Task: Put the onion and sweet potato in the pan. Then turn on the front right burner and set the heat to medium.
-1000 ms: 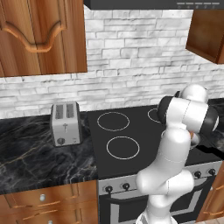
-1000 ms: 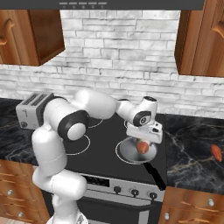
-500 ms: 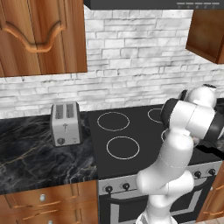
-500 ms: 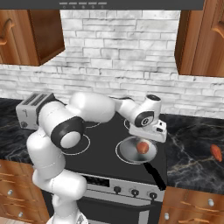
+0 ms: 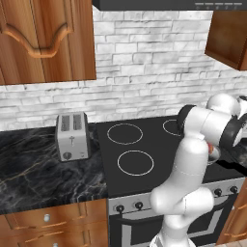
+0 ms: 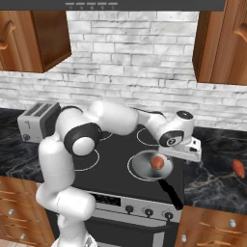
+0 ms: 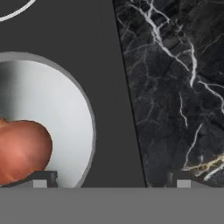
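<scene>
The reddish-brown onion (image 6: 157, 162) lies in the silver-grey pan (image 6: 143, 167) on the cooktop's front right, and the pan covers the burner ring. The pan's black handle (image 6: 170, 193) points toward the stove front. In the hand view the onion (image 7: 19, 151) rests inside the pan (image 7: 65, 109) at the left, with dark marbled counter on the right. My gripper (image 6: 187, 155) hovers over the pan's right edge; its fingertips (image 7: 41, 179) stand wide apart, open, nothing between them. The orange sweet potato (image 6: 238, 167) lies on the right counter, apart from the gripper.
A silver toaster (image 5: 72, 136) stands on the left counter. Stove knobs (image 6: 148, 211) line the front panel below the cooktop. Another burner ring (image 7: 13, 11) shows behind the pan. Wooden cabinets hang at upper left and right.
The hand has swung to the right, from above the pan's middle to its right edge near the counter. The onion stays in the pan.
</scene>
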You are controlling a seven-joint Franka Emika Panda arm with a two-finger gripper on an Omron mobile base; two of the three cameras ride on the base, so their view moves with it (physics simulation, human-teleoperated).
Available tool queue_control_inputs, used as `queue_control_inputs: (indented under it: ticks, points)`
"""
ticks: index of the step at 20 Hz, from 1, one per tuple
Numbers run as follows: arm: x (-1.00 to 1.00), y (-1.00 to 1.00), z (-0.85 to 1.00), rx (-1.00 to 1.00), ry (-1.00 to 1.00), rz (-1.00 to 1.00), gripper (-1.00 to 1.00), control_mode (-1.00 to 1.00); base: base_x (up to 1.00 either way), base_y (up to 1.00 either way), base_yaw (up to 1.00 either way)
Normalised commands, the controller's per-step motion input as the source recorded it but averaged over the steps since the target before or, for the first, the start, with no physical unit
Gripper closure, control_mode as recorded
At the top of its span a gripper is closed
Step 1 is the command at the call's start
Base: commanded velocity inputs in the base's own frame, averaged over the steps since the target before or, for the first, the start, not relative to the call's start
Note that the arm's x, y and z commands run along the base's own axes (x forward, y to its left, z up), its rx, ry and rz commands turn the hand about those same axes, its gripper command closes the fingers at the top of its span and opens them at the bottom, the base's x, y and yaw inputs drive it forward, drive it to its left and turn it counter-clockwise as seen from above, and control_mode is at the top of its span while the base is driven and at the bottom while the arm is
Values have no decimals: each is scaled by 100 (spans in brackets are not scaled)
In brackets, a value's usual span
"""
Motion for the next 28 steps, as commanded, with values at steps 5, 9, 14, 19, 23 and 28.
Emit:
queue_control_inputs:
  ticks: [5, 9, 14, 19, 23, 28]
  points:
    - [-15, -60, 23, 0, -6, 0, -100, -100, 0, 0, 0]
    - [-57, -24, 27, 0, -10, 1, -100, -100, 0, 0, 0]
    - [-39, -37, 4, 0, -11, 2, -100, -100, 0, 0, 0]
    - [0, -58, 0, 0, -10, 2, -100, -100, 0, 0, 0]
    - [2, -24, 1, 0, -1, 3, -100, -100, 0, 0, 0]
    - [39, -34, 10, 0, 1, 0, -100, -100, 0, 0, 0]
